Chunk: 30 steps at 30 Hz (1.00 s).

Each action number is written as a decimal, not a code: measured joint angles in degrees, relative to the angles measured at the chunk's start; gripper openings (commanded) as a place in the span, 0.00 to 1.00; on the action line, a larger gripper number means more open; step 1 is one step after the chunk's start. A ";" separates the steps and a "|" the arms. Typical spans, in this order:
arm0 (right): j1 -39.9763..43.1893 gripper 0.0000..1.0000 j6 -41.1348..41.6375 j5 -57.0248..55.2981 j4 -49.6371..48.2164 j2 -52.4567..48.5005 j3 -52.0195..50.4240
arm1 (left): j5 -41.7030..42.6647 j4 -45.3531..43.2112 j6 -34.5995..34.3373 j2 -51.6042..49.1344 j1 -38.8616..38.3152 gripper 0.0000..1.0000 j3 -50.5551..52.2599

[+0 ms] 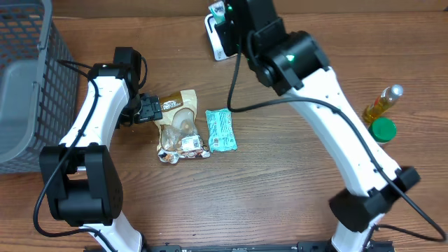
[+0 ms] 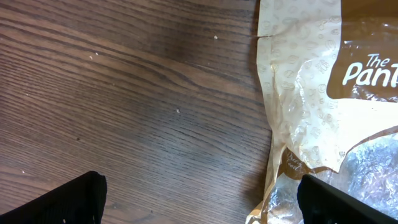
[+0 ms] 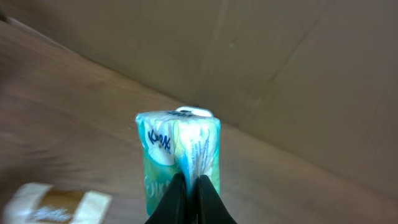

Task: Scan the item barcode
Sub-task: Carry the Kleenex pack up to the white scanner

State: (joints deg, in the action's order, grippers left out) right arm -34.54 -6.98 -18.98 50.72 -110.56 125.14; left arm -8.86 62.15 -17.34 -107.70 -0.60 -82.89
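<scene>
on table (image 1: 280,203) one bag (image 1: 178,127), one pack (image 1: 221,131); right fingers (image 3: 175,202) clamp another; left fingers (image 2: 68,200) apart

The table (image 2: 124,93) is matt grained wood. The snack bag (image 2: 305,87) is crinkled, glossy film; the tissue pack (image 3: 177,146), smooth shiny plastic.

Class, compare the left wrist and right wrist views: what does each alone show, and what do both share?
Only the left wrist view: the left gripper open, fingers wide apart, and the white lettering on the tan snack bag. Only the right wrist view: the right gripper shut on a teal packet, held upright before a cardboard wall. Both: the wooden table and the tan snack bag, blurred in the right wrist view.
</scene>
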 measured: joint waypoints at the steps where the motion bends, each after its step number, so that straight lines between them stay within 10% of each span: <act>1: 0.00 0.04 -1.75 -0.63 -1.20 -1.07 0.00 | 0.00 -0.04 0.00 0.00 0.00 1.00 0.00; 15: 0.07 0.04 -29.29 -4.96 -20.92 -17.22 0.00 | 0.00 -0.02 0.00 0.00 0.00 0.99 0.00; 30: 4.17 0.04 -33.68 -6.75 -31.50 -26.95 0.00 | 0.00 -0.02 0.00 0.00 0.00 1.00 0.00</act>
State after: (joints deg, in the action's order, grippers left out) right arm -30.37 -40.66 -25.74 19.22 -137.51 125.14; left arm -8.86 62.13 -17.34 -107.70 -0.60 -82.89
